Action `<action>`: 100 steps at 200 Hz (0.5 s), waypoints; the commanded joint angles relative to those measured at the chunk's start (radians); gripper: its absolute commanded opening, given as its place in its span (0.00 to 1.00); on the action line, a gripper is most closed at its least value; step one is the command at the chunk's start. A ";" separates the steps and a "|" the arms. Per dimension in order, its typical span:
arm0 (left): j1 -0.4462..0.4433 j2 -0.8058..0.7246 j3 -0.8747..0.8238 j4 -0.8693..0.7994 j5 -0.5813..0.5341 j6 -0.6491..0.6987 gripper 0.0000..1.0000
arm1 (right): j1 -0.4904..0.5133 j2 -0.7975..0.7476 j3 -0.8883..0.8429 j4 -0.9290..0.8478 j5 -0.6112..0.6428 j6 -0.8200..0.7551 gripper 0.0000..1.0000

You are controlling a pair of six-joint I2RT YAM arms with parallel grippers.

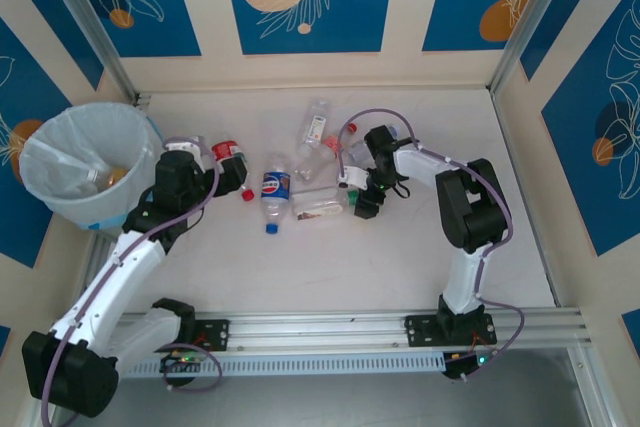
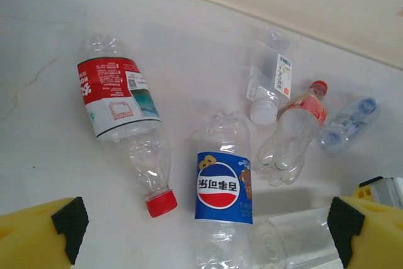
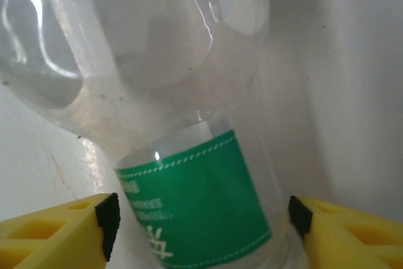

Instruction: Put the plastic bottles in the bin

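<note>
Green-label bottle [image 3: 189, 200] between right end effector [image 3: 201, 218] fingers.

The left arm [image 1: 110, 277] stretches forward and leftward, and the left tool [image 2: 208, 220] is spread wide. The right arm [image 1: 465, 209] folds inward at its elbow; the right tool [image 3: 203, 217] points downward, jaws partly apart.

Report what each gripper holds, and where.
Left gripper: nothing. Right gripper straddles the green-labelled bottle at its label; whether it grips cannot be told.
</note>
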 commanded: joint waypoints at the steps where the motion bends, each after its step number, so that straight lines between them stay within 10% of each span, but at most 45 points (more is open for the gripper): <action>1: -0.007 0.013 0.019 -0.050 -0.016 0.006 0.99 | 0.010 -0.014 -0.015 0.037 -0.013 -0.026 0.70; 100: -0.007 0.010 0.038 -0.063 -0.009 0.023 0.99 | 0.086 -0.029 -0.094 0.160 0.032 -0.064 0.60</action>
